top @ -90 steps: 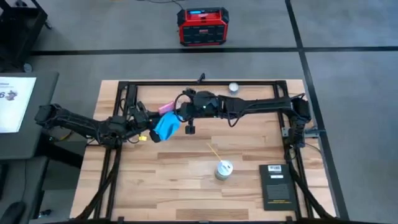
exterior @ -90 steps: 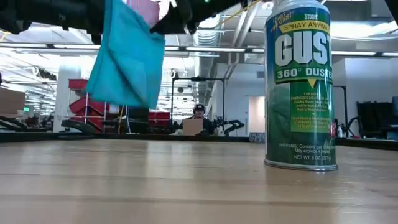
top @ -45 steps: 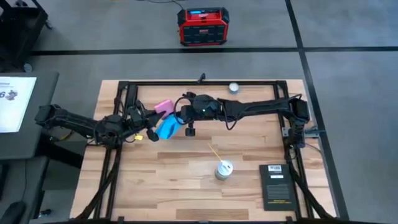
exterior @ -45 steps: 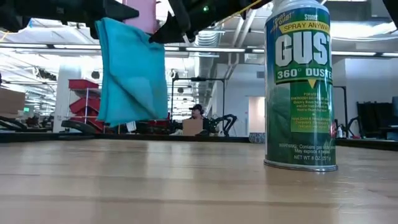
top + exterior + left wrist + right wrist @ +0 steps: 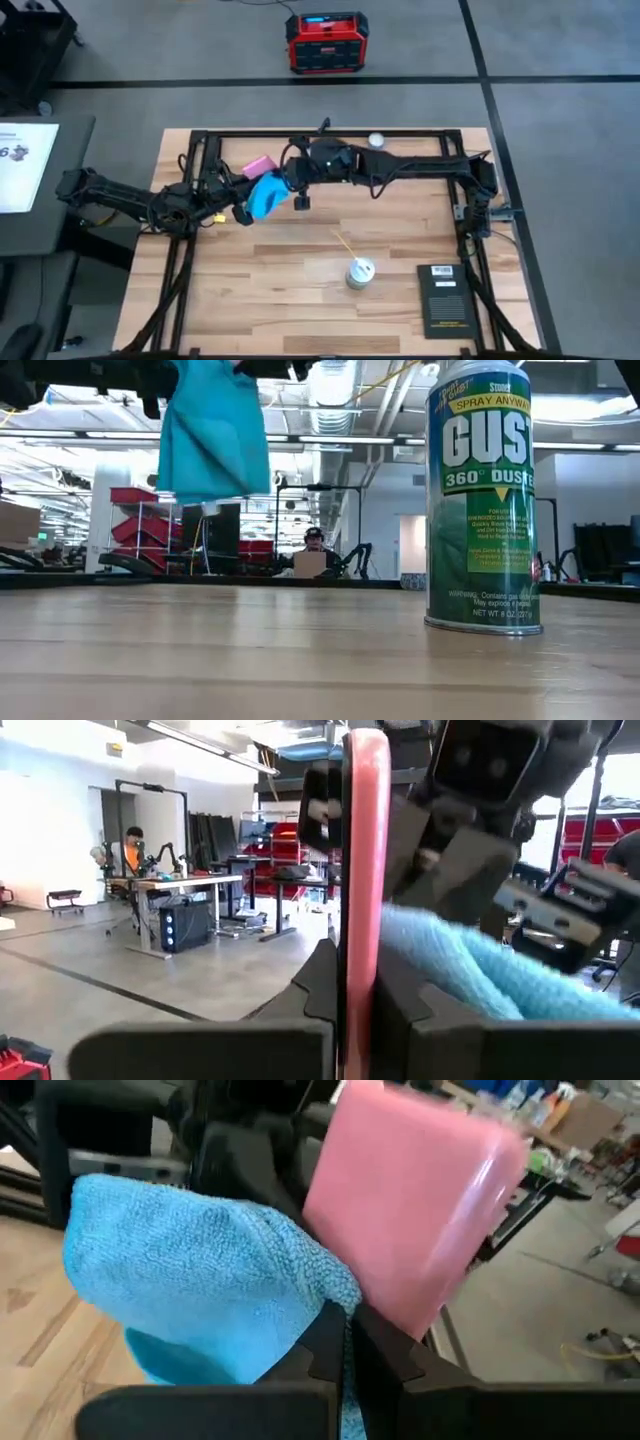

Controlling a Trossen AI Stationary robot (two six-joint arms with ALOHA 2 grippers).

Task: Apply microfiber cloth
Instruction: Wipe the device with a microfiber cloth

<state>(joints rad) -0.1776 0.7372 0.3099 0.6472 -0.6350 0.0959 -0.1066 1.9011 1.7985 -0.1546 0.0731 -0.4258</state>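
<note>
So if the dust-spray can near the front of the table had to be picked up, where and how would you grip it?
Grip the spray can around its straight cylindrical body, about mid-height, coming in level from the side. It stands upright on the table, clear of the black booklet. From above, its thin straw sticks out at the cap, so a top grasp looks awkward.

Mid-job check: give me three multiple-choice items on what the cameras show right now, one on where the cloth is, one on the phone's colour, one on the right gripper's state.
1. Where is the cloth?
A. flat on the table
B. held in the air
C. on the booklet

2. What colour is the phone back?
A. pink
B. green
C. white

3. The right gripper is:
A. open, empty
B. shut on the can
C. shut on the cloth

Answers: 1 B, the low view shows it hanging above the table. 2 A, plainly pink in the right wrist view. 3 C, its fingers pinch the blue fabric.
</note>
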